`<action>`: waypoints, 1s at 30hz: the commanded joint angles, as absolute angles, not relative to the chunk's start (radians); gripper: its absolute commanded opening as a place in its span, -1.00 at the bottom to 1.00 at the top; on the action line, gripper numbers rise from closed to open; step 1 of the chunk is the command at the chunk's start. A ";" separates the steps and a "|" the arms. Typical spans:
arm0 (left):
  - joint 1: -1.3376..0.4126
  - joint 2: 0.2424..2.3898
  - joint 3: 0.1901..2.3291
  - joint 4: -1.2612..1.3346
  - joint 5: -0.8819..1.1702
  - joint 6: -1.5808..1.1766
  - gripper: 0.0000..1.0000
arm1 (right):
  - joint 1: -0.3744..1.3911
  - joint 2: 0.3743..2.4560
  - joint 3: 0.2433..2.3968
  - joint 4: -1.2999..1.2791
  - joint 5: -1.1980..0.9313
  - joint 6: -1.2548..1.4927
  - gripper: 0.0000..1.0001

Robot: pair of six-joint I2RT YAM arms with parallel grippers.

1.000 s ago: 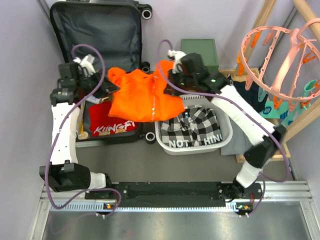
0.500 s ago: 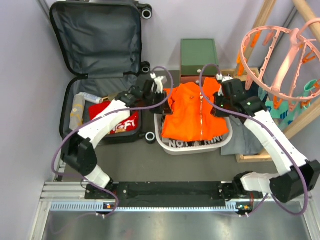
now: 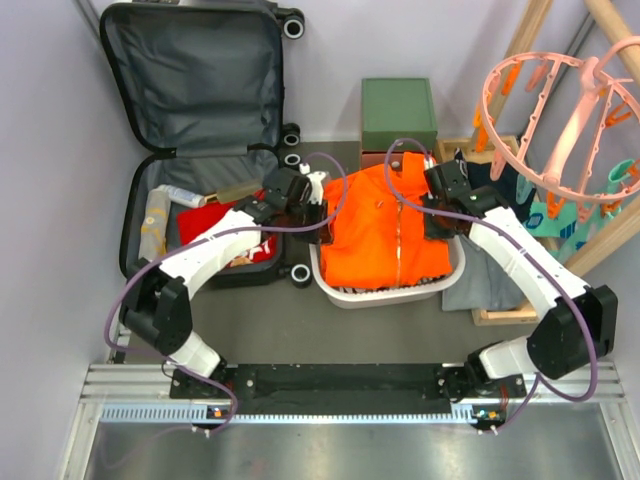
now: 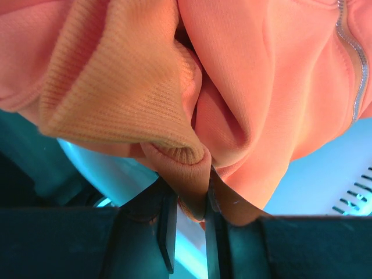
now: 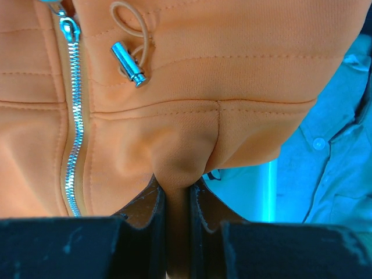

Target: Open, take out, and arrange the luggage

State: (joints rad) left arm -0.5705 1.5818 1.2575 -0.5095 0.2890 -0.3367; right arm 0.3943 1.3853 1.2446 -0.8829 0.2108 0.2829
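Holding an orange zip jacket point(image 3: 385, 235) spread over the white laundry basket point(image 3: 352, 296), pinched at a ribbed fold by the left gripper point(image 4: 187, 200) and at a seamed edge near the zipper point(image 5: 72, 145) by the right gripper point(image 5: 174, 186). Best kept level and taut, then eased down inside the rim and released together. Tight quarters: green box point(image 3: 398, 110) just behind, pink peg hanger point(image 3: 488, 100) to the right. Leaves the luggage point(image 3: 190, 70) lying open at far left, red garment point(image 3: 208, 220) inside.

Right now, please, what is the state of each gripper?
Left gripper: closed, holding a fold of the orange jacket.
Right gripper: closed, holding the same orange jacket.
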 commanded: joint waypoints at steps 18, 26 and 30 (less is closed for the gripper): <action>-0.568 1.508 1.307 -0.660 0.275 -0.101 -0.49 | 0.428 1.448 1.245 -0.945 0.264 0.232 -0.17; -0.569 1.506 1.535 -0.745 0.313 -0.009 0.10 | 0.580 1.376 1.414 -0.914 0.313 0.112 0.36; -0.568 1.526 1.529 -0.622 0.194 -0.015 0.10 | 0.575 1.359 1.446 -0.815 0.419 0.117 0.36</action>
State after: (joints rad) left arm -0.5701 1.5188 1.5181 -0.6964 0.2878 -0.0479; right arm 0.5861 1.4101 1.3785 -0.9276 0.2935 0.1455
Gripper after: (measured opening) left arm 0.548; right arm 0.683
